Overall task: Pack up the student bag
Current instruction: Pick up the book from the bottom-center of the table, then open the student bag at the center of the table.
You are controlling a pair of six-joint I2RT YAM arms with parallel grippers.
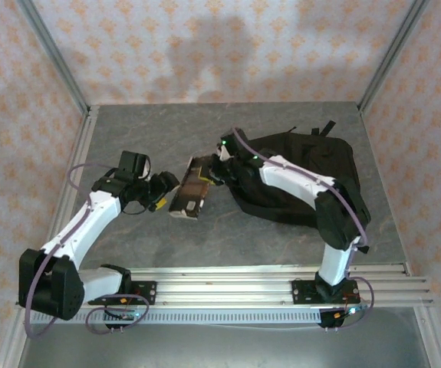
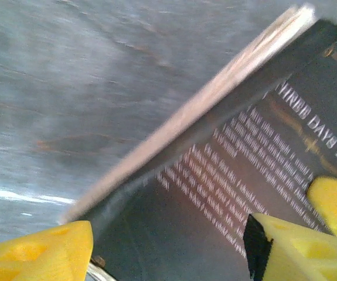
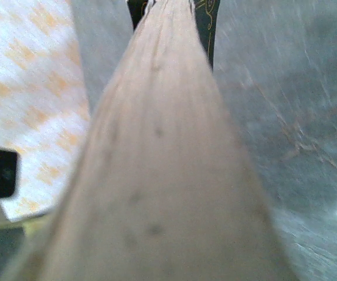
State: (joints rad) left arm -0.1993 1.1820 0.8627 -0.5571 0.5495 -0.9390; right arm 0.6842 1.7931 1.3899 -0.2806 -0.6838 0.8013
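Bag (image 1: 304, 153) beside right hand (image 1: 213, 175) (gripping book (image 1: 188, 192))

Saw plain black on the student bag (image 1: 327, 153). Found a dark cover with small white lettering and thin gold lines on the book (image 2: 244, 175), with cream page edges. Noted mottled grey on the table (image 1: 166, 130), pale pink with orange flower motifs on the walls (image 1: 205, 46), white and black on the left arm (image 1: 90, 222), yellow on the fingers (image 2: 33, 254) of the left gripper (image 2: 168, 234).
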